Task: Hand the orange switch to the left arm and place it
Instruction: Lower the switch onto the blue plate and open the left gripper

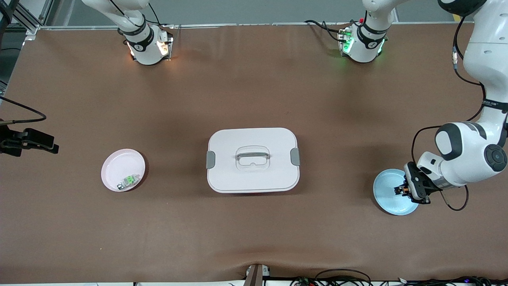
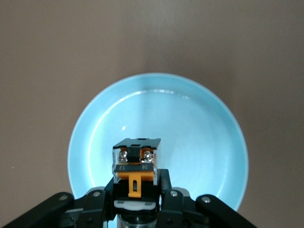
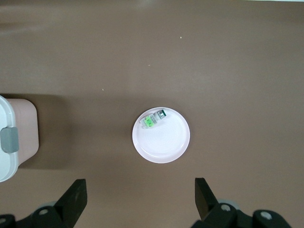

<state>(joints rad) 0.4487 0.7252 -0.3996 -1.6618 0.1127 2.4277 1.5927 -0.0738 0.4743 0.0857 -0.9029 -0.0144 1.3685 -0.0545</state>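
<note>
Front view: left gripper (image 1: 401, 191) is over the blue plate (image 1: 387, 204) at the left arm's end of the table, w/ the orange switch (image 1: 404, 190) between its fingers; white box (image 1: 253, 159) sits mid-table, and a pink plate (image 1: 119, 167) w/ a small green-and-white part (image 1: 129, 181) sits toward the right arm's end. Left wrist view: fingers clamped on the orange switch (image 2: 136, 166), just above the blue plate (image 2: 199, 133). Right wrist view: right gripper (image 3: 140, 202) is high above the table, fingers wide apart, pink plate (image 3: 164, 142) well below it and box (image 3: 7, 142) corner at the edge.

Left hand (image 1: 401, 190) clamped low; right hand (image 3: 140, 199) waits high, fingers spread.
</note>
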